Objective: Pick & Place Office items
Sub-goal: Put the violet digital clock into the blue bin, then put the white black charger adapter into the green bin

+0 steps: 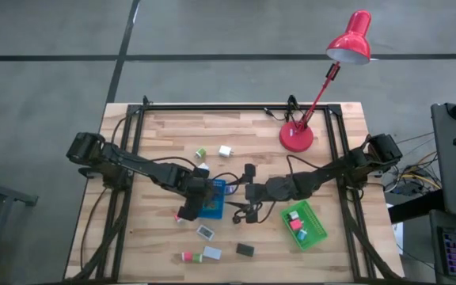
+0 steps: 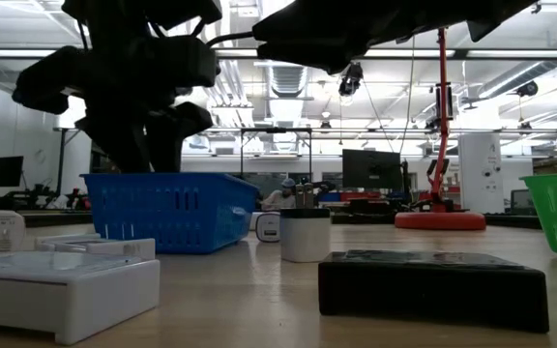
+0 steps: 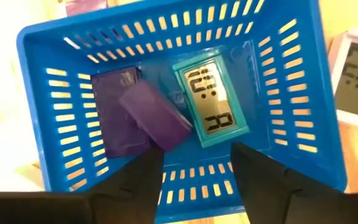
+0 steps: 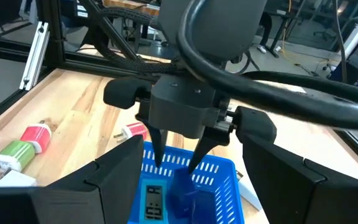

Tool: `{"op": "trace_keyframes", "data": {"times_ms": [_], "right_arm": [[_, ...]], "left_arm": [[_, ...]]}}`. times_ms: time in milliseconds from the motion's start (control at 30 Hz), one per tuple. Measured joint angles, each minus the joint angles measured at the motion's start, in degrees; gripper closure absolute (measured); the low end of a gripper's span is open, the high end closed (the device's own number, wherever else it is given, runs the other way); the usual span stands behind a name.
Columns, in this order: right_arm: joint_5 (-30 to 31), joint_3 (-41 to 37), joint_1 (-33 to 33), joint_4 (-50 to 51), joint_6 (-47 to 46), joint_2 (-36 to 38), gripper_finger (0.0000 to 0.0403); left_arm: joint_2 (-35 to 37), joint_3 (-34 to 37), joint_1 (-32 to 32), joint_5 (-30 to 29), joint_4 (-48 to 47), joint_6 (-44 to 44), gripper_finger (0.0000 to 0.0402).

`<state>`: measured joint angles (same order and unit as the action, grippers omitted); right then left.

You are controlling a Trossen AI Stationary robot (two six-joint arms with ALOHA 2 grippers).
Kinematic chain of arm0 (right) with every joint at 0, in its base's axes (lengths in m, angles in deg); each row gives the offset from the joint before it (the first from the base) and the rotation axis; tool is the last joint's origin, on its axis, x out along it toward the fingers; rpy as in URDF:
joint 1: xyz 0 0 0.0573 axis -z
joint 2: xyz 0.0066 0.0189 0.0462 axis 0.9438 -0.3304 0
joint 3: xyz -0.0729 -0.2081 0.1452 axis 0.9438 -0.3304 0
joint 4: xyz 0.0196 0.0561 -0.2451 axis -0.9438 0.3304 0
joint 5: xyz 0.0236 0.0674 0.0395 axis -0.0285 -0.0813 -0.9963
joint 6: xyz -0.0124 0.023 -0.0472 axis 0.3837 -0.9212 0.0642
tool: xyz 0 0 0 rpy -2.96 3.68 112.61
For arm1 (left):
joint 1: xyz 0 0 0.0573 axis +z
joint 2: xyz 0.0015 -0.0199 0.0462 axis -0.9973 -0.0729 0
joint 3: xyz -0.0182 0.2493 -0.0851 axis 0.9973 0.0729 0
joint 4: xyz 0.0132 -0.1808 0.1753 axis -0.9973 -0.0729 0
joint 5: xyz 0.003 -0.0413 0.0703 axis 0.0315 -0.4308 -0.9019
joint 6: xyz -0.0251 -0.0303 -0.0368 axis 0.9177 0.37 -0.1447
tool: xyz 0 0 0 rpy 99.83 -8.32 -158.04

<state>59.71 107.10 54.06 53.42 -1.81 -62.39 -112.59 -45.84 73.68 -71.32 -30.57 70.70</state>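
My left gripper (image 1: 199, 198) (image 3: 194, 165) hangs open over the blue tray (image 1: 213, 207) (image 3: 42, 112), fingers pointing down into it and touching nothing. On the tray's floor lie a teal clock-faced box (image 3: 210, 102) and two purple blocks (image 3: 138, 118). My right gripper (image 1: 245, 195) is open just right of the blue tray and faces the left gripper (image 4: 178, 160). Other office items rest on the table: a white box (image 1: 204, 231), a red-and-green block (image 1: 187, 256), a light blue box (image 1: 211, 253), a black box (image 1: 245, 249) (image 2: 433, 282), and two white pieces (image 1: 226, 150) farther back.
A green tray (image 1: 303, 224) with red and white items stands right of the right gripper. A red desk lamp (image 1: 297, 136) stands on its base at the far right. A white clock box (image 3: 356, 68) lies beside the blue tray. Bare wood shows at the near right.
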Motion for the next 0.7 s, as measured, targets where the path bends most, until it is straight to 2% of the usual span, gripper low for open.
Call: {"op": "trace_keyframes", "data": {"times_ms": [233,700], "right_arm": [[0.0,0.0,0.0,0.0,0.0,0.0,0.0138],[-0.2,0.0,0.0,0.3,0.0,0.0,0.0138]], "left_arm": [[1.8,0.0,0.0,-0.6,1.0,0.8,0.0184],[4.3,0.3,0.0,-3.9,1.4,1.3,0.0182]]}}
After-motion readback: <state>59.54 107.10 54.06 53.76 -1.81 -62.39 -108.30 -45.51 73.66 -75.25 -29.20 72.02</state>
